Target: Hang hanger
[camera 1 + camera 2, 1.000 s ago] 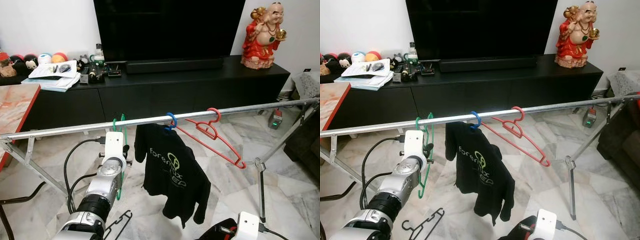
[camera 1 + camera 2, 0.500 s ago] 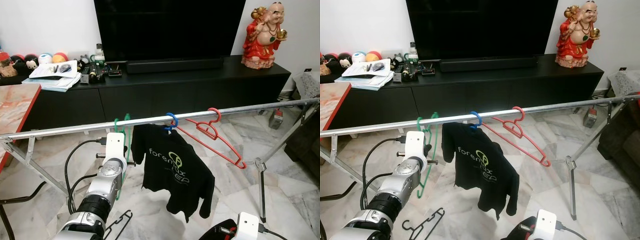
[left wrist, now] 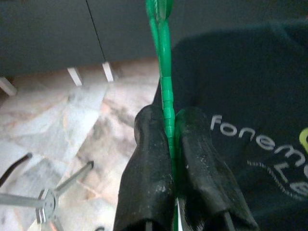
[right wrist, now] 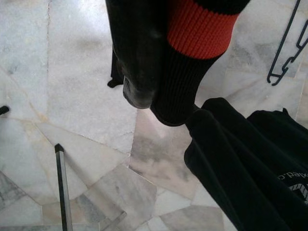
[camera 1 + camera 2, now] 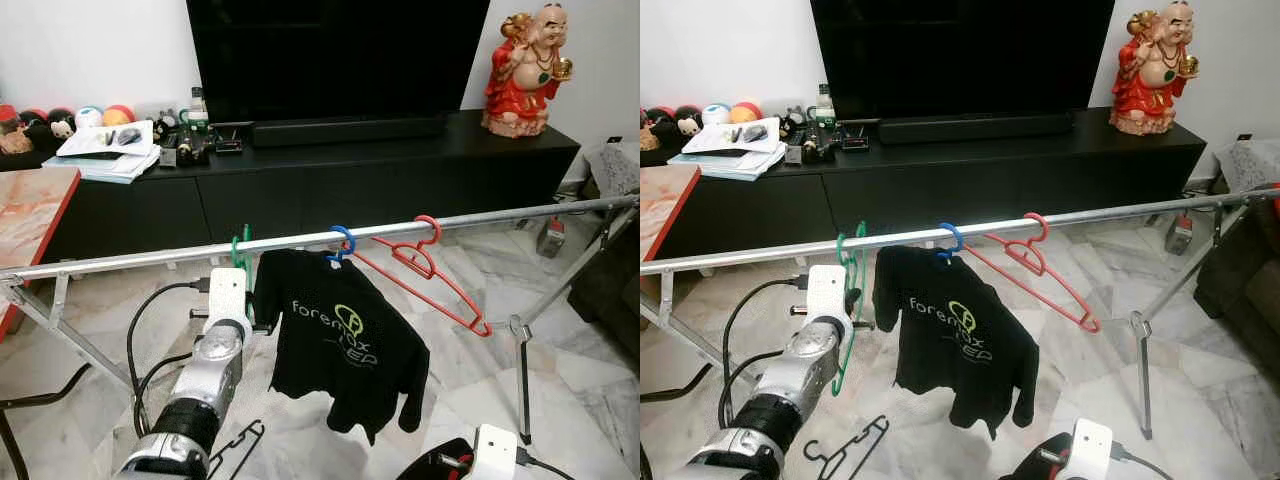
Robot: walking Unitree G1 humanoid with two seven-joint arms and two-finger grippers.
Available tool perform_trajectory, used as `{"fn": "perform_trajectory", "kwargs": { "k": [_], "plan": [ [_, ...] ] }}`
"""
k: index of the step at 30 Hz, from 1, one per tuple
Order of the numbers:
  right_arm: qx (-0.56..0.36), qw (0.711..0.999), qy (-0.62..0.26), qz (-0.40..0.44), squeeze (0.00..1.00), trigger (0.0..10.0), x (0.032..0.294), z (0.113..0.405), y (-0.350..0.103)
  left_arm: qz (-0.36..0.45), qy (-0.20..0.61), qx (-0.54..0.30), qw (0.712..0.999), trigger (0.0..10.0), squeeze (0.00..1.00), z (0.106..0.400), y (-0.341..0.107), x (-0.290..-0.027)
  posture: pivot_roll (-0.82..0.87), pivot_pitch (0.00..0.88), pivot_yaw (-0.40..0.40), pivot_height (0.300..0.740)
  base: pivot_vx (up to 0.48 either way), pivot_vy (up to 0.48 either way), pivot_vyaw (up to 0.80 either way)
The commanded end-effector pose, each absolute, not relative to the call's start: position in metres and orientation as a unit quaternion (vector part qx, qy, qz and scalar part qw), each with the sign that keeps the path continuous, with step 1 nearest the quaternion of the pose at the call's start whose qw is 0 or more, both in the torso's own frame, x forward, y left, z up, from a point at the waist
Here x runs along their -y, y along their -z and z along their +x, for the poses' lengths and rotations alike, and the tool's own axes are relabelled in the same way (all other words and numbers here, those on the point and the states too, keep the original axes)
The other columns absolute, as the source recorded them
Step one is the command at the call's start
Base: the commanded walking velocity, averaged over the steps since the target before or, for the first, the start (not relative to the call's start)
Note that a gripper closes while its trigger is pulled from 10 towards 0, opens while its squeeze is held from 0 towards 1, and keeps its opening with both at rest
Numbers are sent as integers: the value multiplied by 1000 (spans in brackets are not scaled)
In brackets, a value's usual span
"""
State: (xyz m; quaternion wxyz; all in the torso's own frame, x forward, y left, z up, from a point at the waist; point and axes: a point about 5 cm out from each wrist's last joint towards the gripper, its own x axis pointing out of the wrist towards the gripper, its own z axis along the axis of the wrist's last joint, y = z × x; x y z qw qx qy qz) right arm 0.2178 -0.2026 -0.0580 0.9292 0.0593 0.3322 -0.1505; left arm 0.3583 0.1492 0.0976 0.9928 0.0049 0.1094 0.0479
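Note:
My left gripper [image 3: 168, 114] is shut on the lower part of a green hanger [image 3: 163, 72]. The green hanger's hook [image 5: 240, 246] sits at the metal rail [image 5: 130, 258], just left of a black printed T-shirt [image 5: 345, 340]. The shirt hangs from a blue hook [image 5: 344, 241], and its shoulder is close to the green hanger. A bare red hanger [image 5: 432, 268] hangs further right on the rail. My right gripper [image 4: 155, 102] hangs low over the floor, fingers together and holding nothing; one finger [image 4: 192, 57] wears a black and red cuff.
A black hanger [image 5: 236, 444] lies on the marble floor under my left arm. The rail's leg [image 5: 522, 370] stands at the right. Behind the rail are a black TV cabinet [image 5: 330, 180], a red figurine [image 5: 527, 70] and a red-edged table [image 5: 30, 215] at left.
The black T-shirt has swung and turned more face-on, its shoulder now close to the green hanger. My left gripper and the green hanger have barely shifted along the rail.

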Motion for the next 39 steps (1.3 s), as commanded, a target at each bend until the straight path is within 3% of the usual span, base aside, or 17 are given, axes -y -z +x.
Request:
{"fn": "perform_trajectory", "kwargs": {
  "k": [1,7,14,15,16,17,18,19,22,26,35,39],
  "plan": [
    [-328,931,151,59,0,10000,204,221,56,9,-42,-70,997,0,0,359,-109,-151,61,0,10,740,0,0,0],
    [-329,930,150,58,0,10000,205,220,56,20,-35,-41,998,0,0,347,-110,-161,65,0,7,740,0,0,0],
    [-331,930,148,55,0,10000,207,220,56,98,5,-61,993,0,0,317,-86,-181,76,0,0,740,0,0,0],
    [-332,930,147,55,0,10000,207,220,56,117,16,-85,989,1255,0,307,-74,-188,79,0,-2,740,0,0,0],
    [-332,930,147,55,0,10000,207,220,56,117,16,-85,989,1255,0,307,-74,-188,79,0,-2,740,0,0,0],
    [-332,930,147,54,0,10000,208,220,56,117,20,-106,987,4941,0,299,-62,-193,85,0,-2,740,0,0,0],
    [-332,930,147,54,0,10000,208,220,56,117,20,-106,987,4941,0,299,-62,-193,85,0,-2,740,0,0,0],
    [-333,930,147,54,0,10000,208,220,56,126,14,-126,984,10000,0,292,-50,-202,83,0,-6,740,0,0,0],
    [-334,930,145,53,0,10000,208,220,56,144,-29,-202,968,10000,0,270,-14,-232,84,0,-10,740,0,0,0],
    [-333,930,145,54,0,10000,208,221,56,136,-53,-298,943,10000,0,236,23,-248,81,0,-7,740,0,0,0],
    [-331,931,147,56,0,10000,205,222,55,107,-30,-469,876,10000,0,159,84,-230,68,0,-6,740,0,0,0],
    [-331,930,148,56,0,10000,206,222,55,91,-43,-479,872,10000,0,153,88,-229,68,0,-7,740,0,0,0]
  ]
}}
